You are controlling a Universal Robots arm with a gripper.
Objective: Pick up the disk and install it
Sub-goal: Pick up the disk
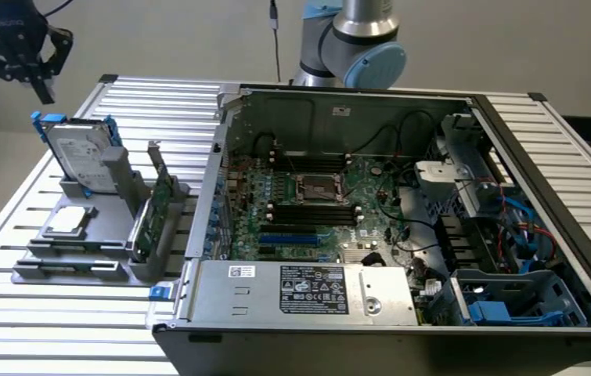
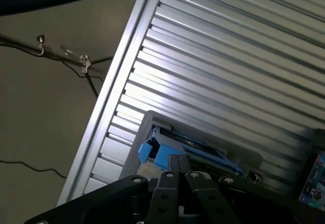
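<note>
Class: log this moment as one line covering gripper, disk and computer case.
gripper: shut, empty, hovering above disk | disk: upright in grey rack, untouched | computer case: open, disk not installed

The slatted aluminium table (image 1: 86, 313) is carrying the open computer case (image 1: 379, 348), and a grey parts rack (image 1: 66, 272) is sitting just beside the case, on the exterior view's left.

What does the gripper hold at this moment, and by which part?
Nothing. The gripper is shut and empty, in the air above the disk, which stands upright in its grey holder, untouched.
</note>
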